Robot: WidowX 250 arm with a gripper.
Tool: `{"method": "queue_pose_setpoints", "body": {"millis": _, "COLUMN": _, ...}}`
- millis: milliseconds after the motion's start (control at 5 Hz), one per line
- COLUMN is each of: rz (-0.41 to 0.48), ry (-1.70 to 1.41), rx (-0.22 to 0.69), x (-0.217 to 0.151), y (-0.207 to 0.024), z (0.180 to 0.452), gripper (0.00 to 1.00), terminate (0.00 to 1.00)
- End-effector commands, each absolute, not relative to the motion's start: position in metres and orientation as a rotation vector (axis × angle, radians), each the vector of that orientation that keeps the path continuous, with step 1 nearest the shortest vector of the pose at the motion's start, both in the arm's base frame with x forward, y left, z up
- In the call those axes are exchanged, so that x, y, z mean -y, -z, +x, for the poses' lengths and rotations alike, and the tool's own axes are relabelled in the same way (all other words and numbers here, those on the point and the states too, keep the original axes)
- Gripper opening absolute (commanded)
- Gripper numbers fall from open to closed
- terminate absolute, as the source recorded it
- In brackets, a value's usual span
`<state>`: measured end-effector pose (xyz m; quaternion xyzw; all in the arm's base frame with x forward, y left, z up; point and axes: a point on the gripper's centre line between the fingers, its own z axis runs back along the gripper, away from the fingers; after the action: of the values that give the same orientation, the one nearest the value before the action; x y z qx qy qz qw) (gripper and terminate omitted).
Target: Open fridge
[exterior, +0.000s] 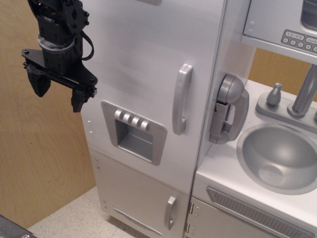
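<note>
Observation.image shows the fridge (148,74) at centre, upper door closed. Approach its curved handle (182,99) squarely, then pull outward. Your end effector (58,90) hangs released and empty, well left of the handle.

Toy play kitchen: fridge (148,74), sink (277,156), wall phone (229,109).

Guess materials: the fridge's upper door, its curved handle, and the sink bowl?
Fridge upper door: looks like painted board or plastic, satin silver-white; soft blurred sheen, no sharp reflections. Curved handle: likely moulded plastic in grey metallic finish; rounded edges, dull highlight. Sink bowl: plastic or thin metal, cannot tell; smooth matte grey with diffuse shading.
</note>
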<state>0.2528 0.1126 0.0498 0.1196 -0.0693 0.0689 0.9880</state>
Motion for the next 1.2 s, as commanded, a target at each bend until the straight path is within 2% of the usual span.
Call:
{"method": "queue_pose_setpoints", "body": {"millis": 0, "rz": 0.24, "ry": -0.138, "rx": 0.139, "x": -0.113, "y": -0.05, "z": 0.253, "gripper": 1.0, "terminate": 0.0}}
{"method": "queue_pose_setpoints", "body": {"millis": 200, "rz": 0.195, "ry": -0.12, "rx": 0.138, "x": -0.088, "y": -0.056, "z": 0.258, "gripper": 1.0, "terminate": 0.0}}
{"method": "queue_pose_setpoints", "body": {"millis": 400, "rz": 0.129, "ry": -0.072, "rx": 0.14, "x": -0.05, "y": -0.051, "z": 0.271, "gripper": 1.0, "terminate": 0.0}}
{"method": "queue_pose_setpoints", "body": {"millis": 600, "rz": 0.095, "ry": -0.043, "rx": 0.228, "x": -0.013, "y": -0.064, "z": 0.281, "gripper": 1.0, "terminate": 0.0}}
{"method": "queue_pose_setpoints", "body": {"millis": 800, "rz": 0.05, "ry": -0.002, "rx": 0.277, "x": 0.019, "y": -0.077, "z": 0.284, "gripper": 1.0, "terminate": 0.0}}
{"method": "queue_pose_setpoints", "body": {"millis": 1000, "rz": 0.038, "ry": 0.018, "rx": 0.329, "x": 0.039, "y": -0.081, "z": 0.291, "gripper": 1.0, "terminate": 0.0}}
